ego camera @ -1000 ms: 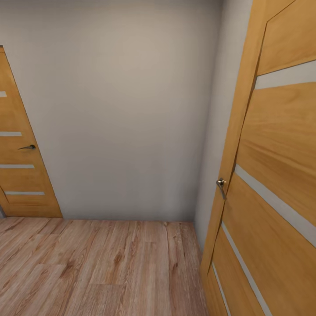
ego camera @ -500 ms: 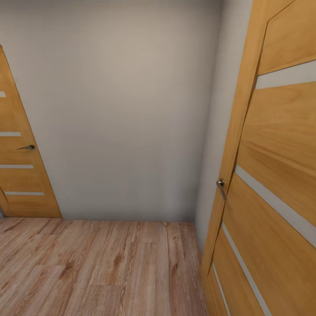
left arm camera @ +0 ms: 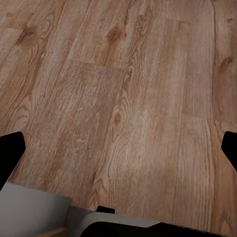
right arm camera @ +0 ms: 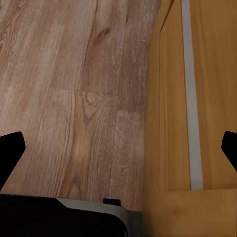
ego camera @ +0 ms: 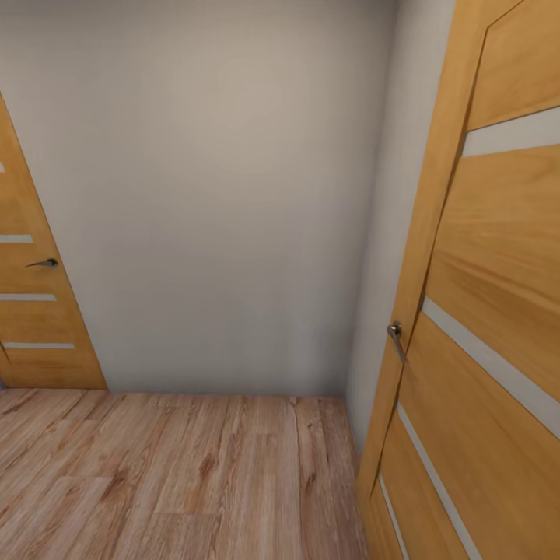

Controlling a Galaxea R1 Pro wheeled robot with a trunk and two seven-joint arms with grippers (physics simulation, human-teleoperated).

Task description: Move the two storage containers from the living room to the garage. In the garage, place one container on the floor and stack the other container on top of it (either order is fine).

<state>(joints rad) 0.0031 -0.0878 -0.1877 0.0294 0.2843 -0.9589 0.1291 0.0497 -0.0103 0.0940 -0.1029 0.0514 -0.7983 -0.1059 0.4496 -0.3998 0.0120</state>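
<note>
Light wood planks [ego camera: 179, 474] cover the floor ahead of us, running up to a plain pale grey wall [ego camera: 218, 194] that closes off this narrow corner. At our left stands a shut wooden door [ego camera: 31, 311] with pale horizontal strips and a dark lever handle [ego camera: 43, 264]. At our right a second door of the same make [ego camera: 482, 327] stands close to us, its metal handle [ego camera: 396, 333] near its edge.

Against the picture of a second ago, the whole view has shifted a little: the left door has slid further toward the frame's edge and the right door's handle sits slightly lower, so our camera has moved forward, not the doors.

In the left wrist view, the left hand [left arm camera: 118, 150] hangs over bare planks, its two dark fingertips [left arm camera: 11, 150] far apart at the picture's edges, open and holding nothing. In the right wrist view, the right hand [right arm camera: 118, 150] is likewise spread wide and empty, above the planks just beside the foot of the right door [right arm camera: 197, 98].

We cannot say where the two storage containers are from here.
</note>
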